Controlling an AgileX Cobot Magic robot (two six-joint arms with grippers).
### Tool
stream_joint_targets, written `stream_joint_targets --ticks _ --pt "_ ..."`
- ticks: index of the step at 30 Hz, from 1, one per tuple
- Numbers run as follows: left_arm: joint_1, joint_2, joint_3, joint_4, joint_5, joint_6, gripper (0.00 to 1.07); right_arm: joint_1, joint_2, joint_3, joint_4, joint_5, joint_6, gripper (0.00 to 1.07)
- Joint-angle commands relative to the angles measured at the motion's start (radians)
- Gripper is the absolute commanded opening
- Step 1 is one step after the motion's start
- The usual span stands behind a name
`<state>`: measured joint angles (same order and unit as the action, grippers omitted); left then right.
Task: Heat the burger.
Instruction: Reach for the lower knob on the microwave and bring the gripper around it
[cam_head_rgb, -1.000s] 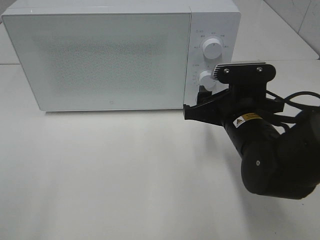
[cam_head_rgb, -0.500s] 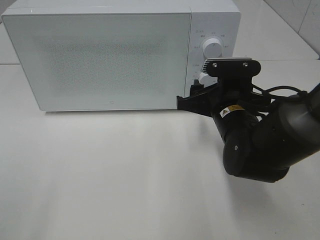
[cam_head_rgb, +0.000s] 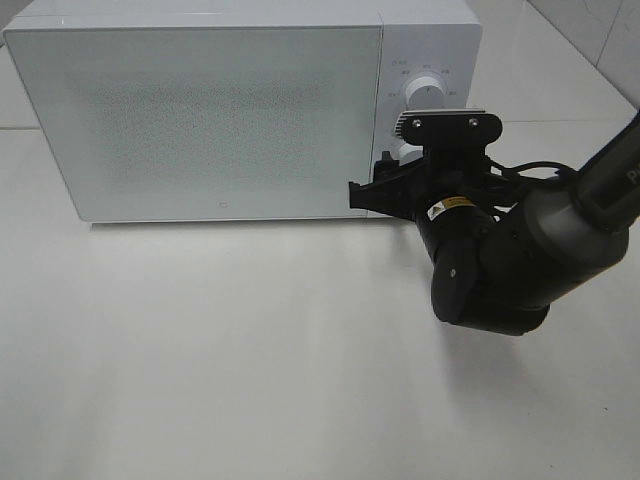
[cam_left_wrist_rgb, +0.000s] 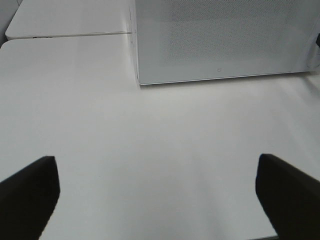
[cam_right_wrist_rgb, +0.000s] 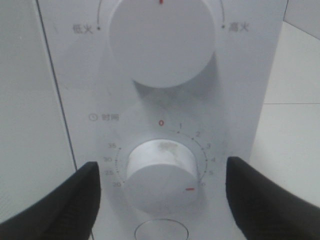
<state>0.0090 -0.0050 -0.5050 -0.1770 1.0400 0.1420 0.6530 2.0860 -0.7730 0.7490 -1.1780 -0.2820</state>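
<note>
Open white table (cam_head_rgb: 200, 350) lies below and behind your right gripper (cam_right_wrist_rgb: 162, 164). Straight ahead, the microwave (cam_head_rgb: 200, 110) control panel is close, with the door edge just to the gripper's left. The burger shows in no view, and the frosted door is closed. The right fingers (cam_right_wrist_rgb: 85, 200) stand spread either side of the timer knob (cam_right_wrist_rgb: 160, 172), a gap on each side, holding nothing. Your left gripper (cam_left_wrist_rgb: 156, 159) is spread wide over bare table, the microwave well ahead.
</note>
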Motion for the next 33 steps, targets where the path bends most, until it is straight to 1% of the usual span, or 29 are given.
stream_joint_targets --ticks 1,3,5,8,15,25,28,30,32,33 --pt "0.003 -0.018 -0.001 0.002 -0.009 -0.003 1.00 -0.015 0.003 -0.019 -0.020 0.010 0.006 0.69" --pt "0.003 -0.018 -0.001 0.002 -0.009 -0.003 1.00 -0.015 0.003 -0.024 -0.027 0.014 0.006 0.69" --pt "0.003 -0.018 -0.001 0.002 -0.009 -0.003 1.00 -0.039 0.003 -0.025 -0.034 0.024 0.009 0.69" --pt "0.003 -0.018 -0.001 0.002 -0.009 -0.003 1.00 -0.049 0.010 -0.025 -0.038 0.025 0.009 0.69" --pt "0.003 -0.018 -0.001 0.002 -0.009 -0.003 1.00 -0.049 0.011 -0.025 -0.041 0.008 0.009 0.69" --pt "0.003 -0.018 -0.001 0.002 -0.009 -0.003 1.00 -0.013 0.011 -0.025 -0.035 -0.009 0.003 0.68" --pt "0.003 -0.018 -0.001 0.002 -0.009 -0.003 1.00 -0.013 0.011 -0.025 -0.033 -0.023 0.001 0.66" --pt "0.003 -0.018 -0.001 0.002 -0.009 -0.003 1.00 -0.013 0.011 -0.025 -0.033 -0.027 -0.002 0.62" --pt "0.003 -0.018 -0.001 0.002 -0.009 -0.003 1.00 -0.013 0.011 -0.025 -0.033 -0.028 -0.002 0.61" --pt "0.003 -0.018 -0.001 0.002 -0.009 -0.003 1.00 -0.014 0.011 -0.025 -0.033 -0.028 -0.002 0.56"
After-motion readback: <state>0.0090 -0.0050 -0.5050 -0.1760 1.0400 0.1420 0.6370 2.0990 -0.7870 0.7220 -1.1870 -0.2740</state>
